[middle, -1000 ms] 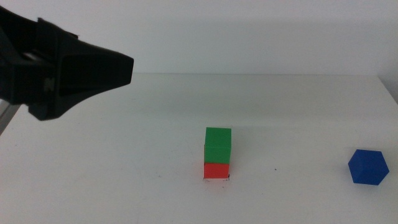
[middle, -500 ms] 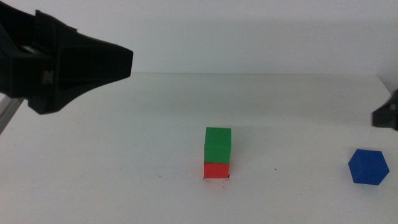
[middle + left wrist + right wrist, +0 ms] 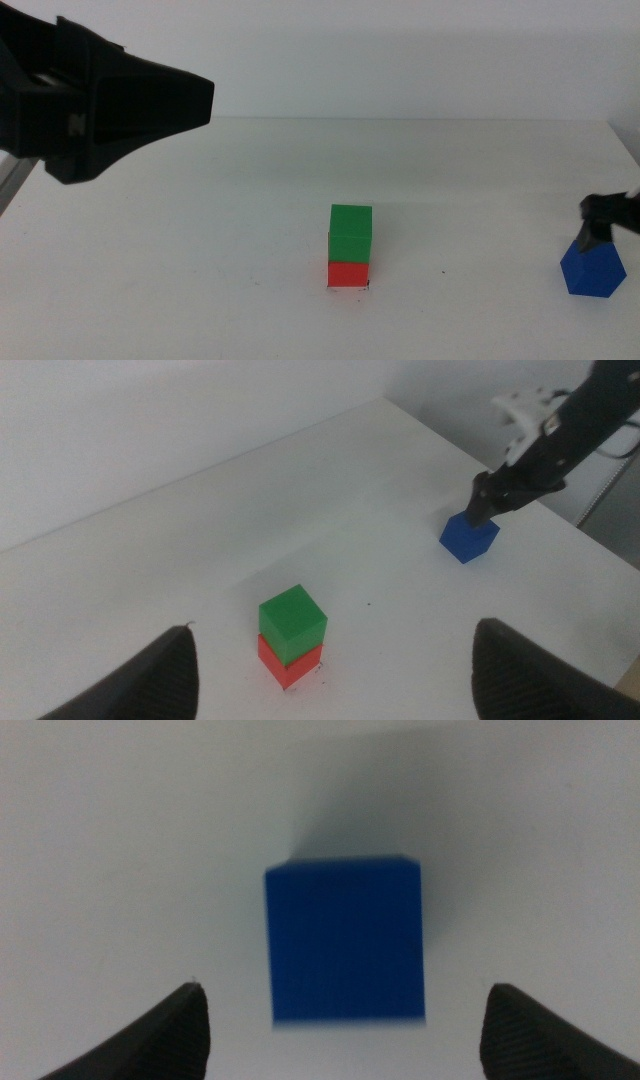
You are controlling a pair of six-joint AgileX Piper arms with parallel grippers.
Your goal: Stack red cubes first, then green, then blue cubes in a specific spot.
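Note:
At the table's middle the green cube sits on the red cube, also seen as green cube over red cube. The red cube covers the specific spot, where a tiny black tick shows at its foot. The blue cube lies alone at the right. My right gripper hovers just above it, open, and in the right wrist view the blue cube lies between the spread jaws of that gripper. My left gripper hangs open, high at the left, well away from the stack.
The white table ends at a back edge against a pale wall. A small black dot marks the table to the right of the stack. In the left wrist view the right arm reaches down over the blue cube.
The right gripper has come in from the right edge and dropped down to just above the blue cube. The left gripper and all three cubes have stayed put.

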